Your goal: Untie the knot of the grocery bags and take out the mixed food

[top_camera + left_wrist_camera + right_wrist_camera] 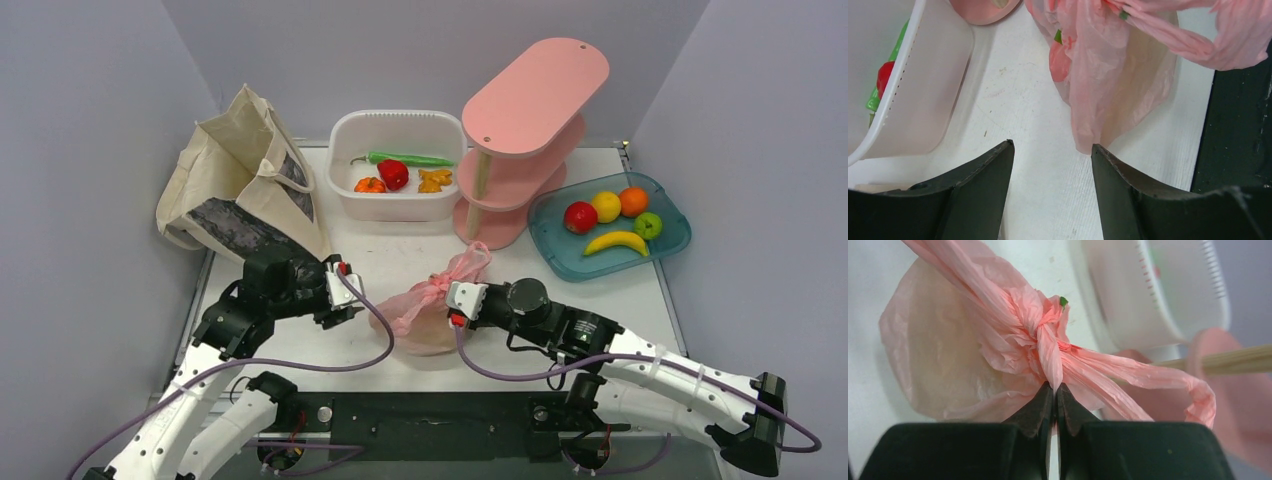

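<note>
The right gripper (1054, 388) apparently pinches a knot strand (1049, 352) of the pink bag (938, 350); left gripper (1050, 148) gapes just short.

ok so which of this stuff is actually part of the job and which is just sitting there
Part of the job: pink bag, its knot pinched by the shut right gripper; canvas tote; open left gripper near the bag.
Just lying about: white basket of peppers; pink shelf stand; blue tray of fruit.
</note>
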Robot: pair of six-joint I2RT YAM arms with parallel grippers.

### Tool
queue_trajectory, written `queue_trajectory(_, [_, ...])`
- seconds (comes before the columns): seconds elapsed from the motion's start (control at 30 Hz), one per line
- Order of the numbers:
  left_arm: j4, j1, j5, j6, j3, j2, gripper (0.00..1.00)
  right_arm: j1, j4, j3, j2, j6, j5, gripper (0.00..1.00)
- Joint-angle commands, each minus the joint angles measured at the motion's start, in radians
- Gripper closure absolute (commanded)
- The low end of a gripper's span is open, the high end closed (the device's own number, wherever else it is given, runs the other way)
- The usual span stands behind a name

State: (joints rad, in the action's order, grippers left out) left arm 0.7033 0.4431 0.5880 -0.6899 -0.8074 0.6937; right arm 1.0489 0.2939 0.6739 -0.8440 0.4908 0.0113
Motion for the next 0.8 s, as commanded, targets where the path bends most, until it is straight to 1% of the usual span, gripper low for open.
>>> queue_trajectory(0.0, [-0.114, 0.001, 0.045, 0.006, 0.001, 0.024, 0.44, 0.012, -0.301, -0.013, 0.07, 0.186, -0.114, 1.0])
queue_trajectory(0.1, [-0.159, 0.025, 0.059, 0.003, 0.006, 0.035, 0.43, 0.015, -0.38, -0.039, 0.091, 0.27, -0.095, 1.0])
queue_trajectory(0.13, [-0.197, 0.033, 0.058, 0.013, 0.01, 0.04, 0.44, 0.015, -0.405, -0.05, 0.096, 0.286, -0.085, 1.0])
queue_trajectory(0.23, [-0.295, 0.095, 0.017, 0.029, 0.018, 0.053, 0.44, 0.025, -0.435, -0.077, 0.118, 0.375, -0.026, 1.0])
queue_trajectory(0.33, [-0.354, 0.151, -0.034, 0.017, 0.025, 0.082, 0.45, 0.027, -0.448, -0.115, 0.136, 0.438, 0.046, 1.0])
queue_trajectory(0.4, [-0.382, 0.178, -0.044, 0.016, 0.022, 0.105, 0.48, 0.027, -0.444, -0.134, 0.154, 0.468, 0.066, 1.0])
queue_trajectory(0.5, [-0.402, 0.205, -0.014, 0.034, 0.003, 0.135, 0.55, 0.028, -0.412, -0.162, 0.186, 0.488, 0.079, 1.0])
queue_trajectory(0.53, [-0.403, 0.223, -0.008, 0.049, -0.001, 0.15, 0.58, 0.029, -0.404, -0.167, 0.191, 0.488, 0.079, 1.0])
queue_trajectory(0.6, [-0.406, 0.261, 0.004, 0.078, -0.011, 0.173, 0.62, 0.032, -0.381, -0.179, 0.214, 0.486, 0.079, 1.0])
queue_trajectory(0.73, [-0.441, 0.337, -0.011, 0.201, -0.012, 0.217, 0.64, 0.044, -0.345, -0.193, 0.24, 0.461, 0.063, 1.0])
queue_trajectory(0.77, [-0.475, 0.346, -0.013, 0.255, -0.007, 0.225, 0.64, 0.047, -0.323, -0.193, 0.243, 0.454, 0.059, 1.0])
